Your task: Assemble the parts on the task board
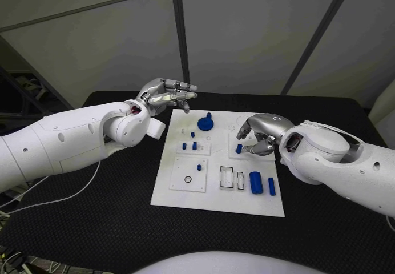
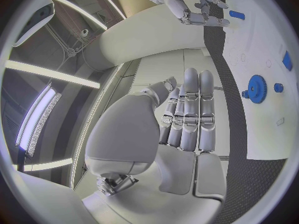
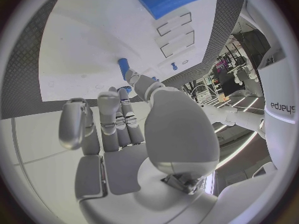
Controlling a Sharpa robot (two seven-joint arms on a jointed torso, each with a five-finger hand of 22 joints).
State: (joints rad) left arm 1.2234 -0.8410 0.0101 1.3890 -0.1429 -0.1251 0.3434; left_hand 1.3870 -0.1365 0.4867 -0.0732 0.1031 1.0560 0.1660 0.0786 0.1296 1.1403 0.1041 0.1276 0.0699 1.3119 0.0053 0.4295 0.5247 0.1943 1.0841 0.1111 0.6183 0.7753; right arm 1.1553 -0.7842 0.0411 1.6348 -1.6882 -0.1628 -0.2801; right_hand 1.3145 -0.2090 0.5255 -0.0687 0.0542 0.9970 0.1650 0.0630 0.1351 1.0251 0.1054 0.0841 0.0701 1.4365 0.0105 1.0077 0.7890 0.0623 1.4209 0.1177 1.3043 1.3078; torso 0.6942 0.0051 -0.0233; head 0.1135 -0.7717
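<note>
White flat task board lies between my hands; left hand spread, right hand partly open beside a small blue peg.

A: Where does the task board sit?
B: Mid-table, with the gear at its far end and two cylinders side by side near its right front corner.
A: And the hands?
B: The left hand is off the board's far-left corner; the right hand is over its right side, beside a small peg.
</note>
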